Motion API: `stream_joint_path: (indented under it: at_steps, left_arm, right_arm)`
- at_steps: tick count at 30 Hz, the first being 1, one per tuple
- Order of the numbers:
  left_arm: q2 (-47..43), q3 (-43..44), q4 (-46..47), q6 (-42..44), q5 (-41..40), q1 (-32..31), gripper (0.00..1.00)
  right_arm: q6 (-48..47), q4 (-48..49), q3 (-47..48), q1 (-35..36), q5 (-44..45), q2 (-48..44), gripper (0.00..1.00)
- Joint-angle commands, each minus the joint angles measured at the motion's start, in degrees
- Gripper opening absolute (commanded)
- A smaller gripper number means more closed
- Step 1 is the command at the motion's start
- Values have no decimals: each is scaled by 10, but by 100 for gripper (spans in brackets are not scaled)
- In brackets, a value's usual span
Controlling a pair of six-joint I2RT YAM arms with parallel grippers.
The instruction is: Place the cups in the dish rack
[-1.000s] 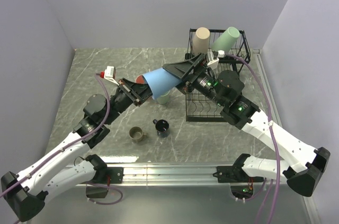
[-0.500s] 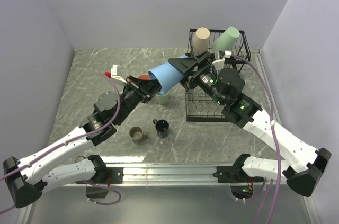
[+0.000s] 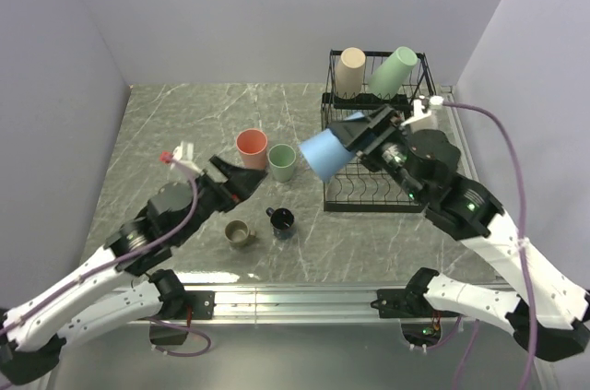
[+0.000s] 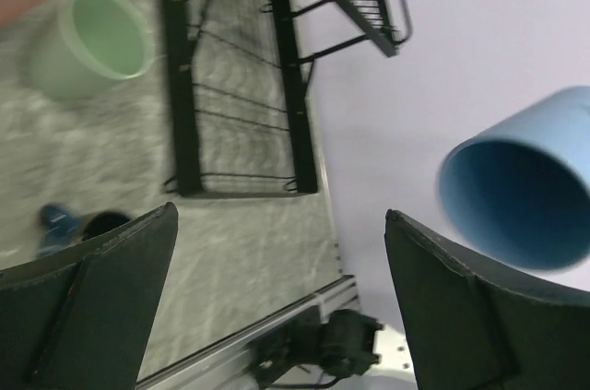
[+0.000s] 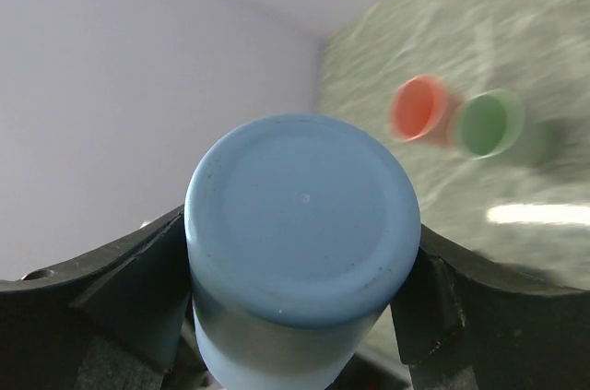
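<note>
Beside the dish rack (image 3: 364, 192) — blue cup (image 3: 324, 152) sideways, mouth leftward, pinched by right pincer (image 3: 358, 135).

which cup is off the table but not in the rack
The blue tumbler, held tilted in the air between the fingers of the right gripper; the others stand on the table or sit in the dish rack.

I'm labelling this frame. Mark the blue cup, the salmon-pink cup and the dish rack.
blue cup (image 3: 323, 156), top external view, outer side wall.
salmon-pink cup (image 3: 251, 142), top external view, inside its open mouth.
dish rack (image 3: 355, 192), top external view, bare lower-tier wires.
</note>
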Motion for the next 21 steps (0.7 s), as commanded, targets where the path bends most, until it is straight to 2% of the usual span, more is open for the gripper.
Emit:
stream_joint_path:
  at_steps: [1, 6, 13, 21]
  left_arm:
    - [-70, -30, -123, -34, -55, 0, 99]
    - [-136, -41, -200, -49, -57, 0, 99]
    - [-123, 2, -287, -54, -35, 0, 97]
    - [-109, 48, -344, -69, -42, 0, 97]
  right_arm:
    - [-62, -82, 0, -4, 127, -32, 0]
    - [-92, -120, -23, -3, 266, -7, 0]
    - [-145, -34, -62, -4, 424, 110, 0]
    - [-192, 66, -61, -48, 492, 247, 0]
